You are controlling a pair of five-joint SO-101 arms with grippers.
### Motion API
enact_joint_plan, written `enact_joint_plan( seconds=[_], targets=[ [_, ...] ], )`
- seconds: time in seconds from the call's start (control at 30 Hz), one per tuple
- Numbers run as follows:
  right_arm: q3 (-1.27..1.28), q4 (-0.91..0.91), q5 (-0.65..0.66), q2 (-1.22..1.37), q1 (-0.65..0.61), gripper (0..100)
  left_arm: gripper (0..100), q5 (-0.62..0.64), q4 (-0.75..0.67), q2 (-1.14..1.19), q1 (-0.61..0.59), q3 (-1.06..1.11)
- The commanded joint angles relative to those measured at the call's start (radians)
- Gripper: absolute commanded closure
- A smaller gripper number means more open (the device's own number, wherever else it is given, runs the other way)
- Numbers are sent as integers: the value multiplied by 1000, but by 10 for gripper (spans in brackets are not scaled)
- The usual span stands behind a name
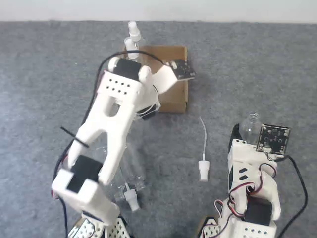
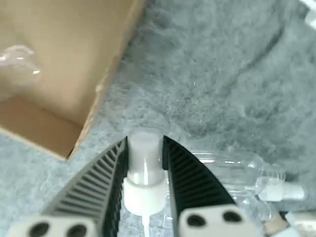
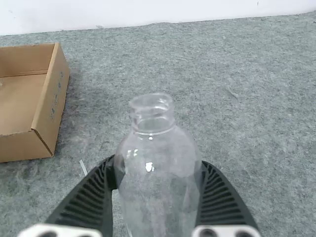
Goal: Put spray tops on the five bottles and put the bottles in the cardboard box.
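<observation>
- left end effector (image 2: pixel 144 143) was clamped on a white spray top (image 2: pixel 143 173), held over the grey counter (image 2: pixel 222 74) just beside the cardboard box (image 2: pixel 59 69).
- right end effector (image 3: pixel 158 165) was clamped around an upright clear bottle (image 3: pixel 157 143) with an open neck, well apart from the box.
- another spray top (image 1: pixel 203 169) with its tube lay on the counter between the arms.
- two open bottles (image 1: pixel 136 176) lay on their sides under the left arm.
</observation>
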Motion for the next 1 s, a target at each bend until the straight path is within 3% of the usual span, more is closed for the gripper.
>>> enact_joint_plan(
  seconds=[0.0,0.23,0.5,0.67,0.97],
  targets=[
    [-12,-24,-6,-10,7,940,987,71,35,-126,6,-47],
    [-12,-24,-12,-10,5,940,987,124,34,-236,8,-47],
    [-12,-21,-15,-10,-82,940,987,204,-17,-405,9,18],
    [-12,-22,-106,-10,-128,940,987,281,-144,-546,8,180],
    [23,-56,-106,-10,-236,940,987,453,-408,-868,8,453]
  ],
)
